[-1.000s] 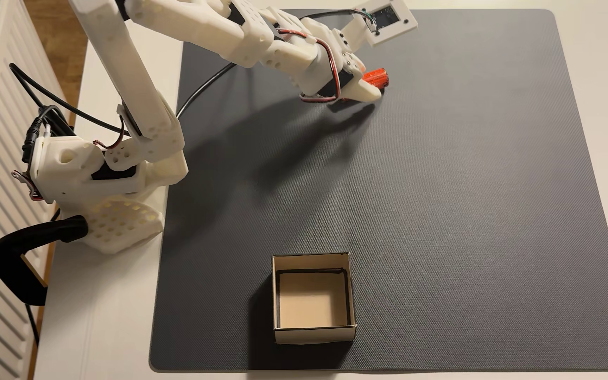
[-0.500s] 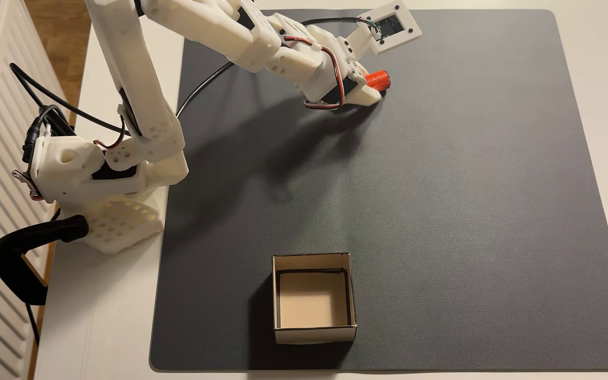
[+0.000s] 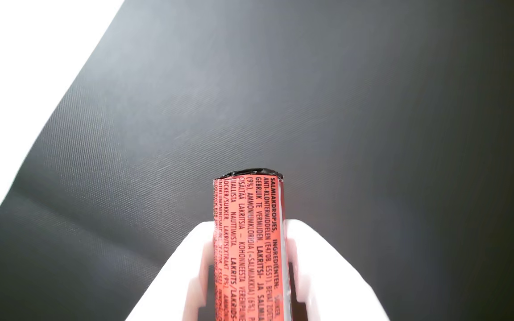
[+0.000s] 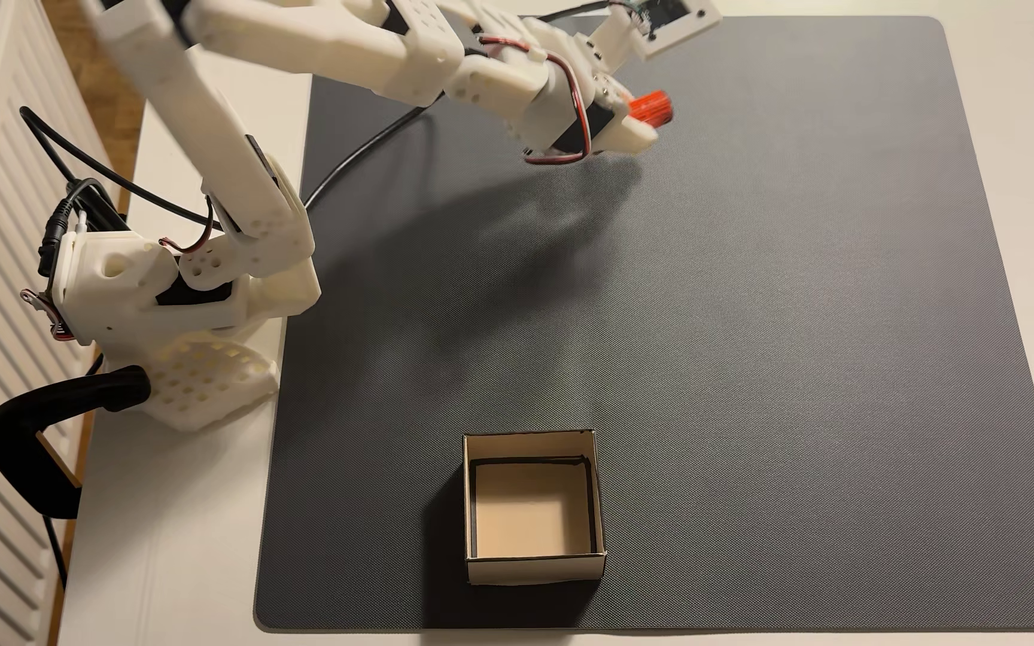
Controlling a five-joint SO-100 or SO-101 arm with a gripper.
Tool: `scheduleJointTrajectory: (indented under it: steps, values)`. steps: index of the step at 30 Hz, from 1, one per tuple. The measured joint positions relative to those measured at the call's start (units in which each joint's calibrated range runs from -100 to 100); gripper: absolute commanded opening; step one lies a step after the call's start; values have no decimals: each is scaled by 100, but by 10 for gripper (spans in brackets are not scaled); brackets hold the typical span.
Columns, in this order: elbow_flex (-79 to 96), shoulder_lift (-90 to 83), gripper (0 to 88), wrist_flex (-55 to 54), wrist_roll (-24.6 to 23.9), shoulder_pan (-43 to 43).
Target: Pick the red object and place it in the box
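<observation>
The red object (image 3: 249,240) was seen clamped between the white fingers (image 3: 328,272) of the gripper (image 4: 648,121), raised above the far part of the dark mat (image 4: 751,310), well apart from the box (image 4: 533,568) near its front edge.

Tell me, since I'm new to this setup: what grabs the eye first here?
The red object, a printed orange-red cylinder, sticks out of the white gripper that is shut on it, low in the wrist view. In the fixed view it hangs above the far part of the dark mat, while the box sits open at the near edge.
</observation>
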Motion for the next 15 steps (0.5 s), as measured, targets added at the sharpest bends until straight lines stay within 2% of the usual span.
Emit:
scheduleJointTrajectory:
  steps: [6, 11, 15]
  values:
    - [-36, -2061, 12, 1861, 475, 824]
    - [456, -3752, 16, 2539, 783, 1730]
    - [1159, -4942, 16, 2904, 836, 2554]
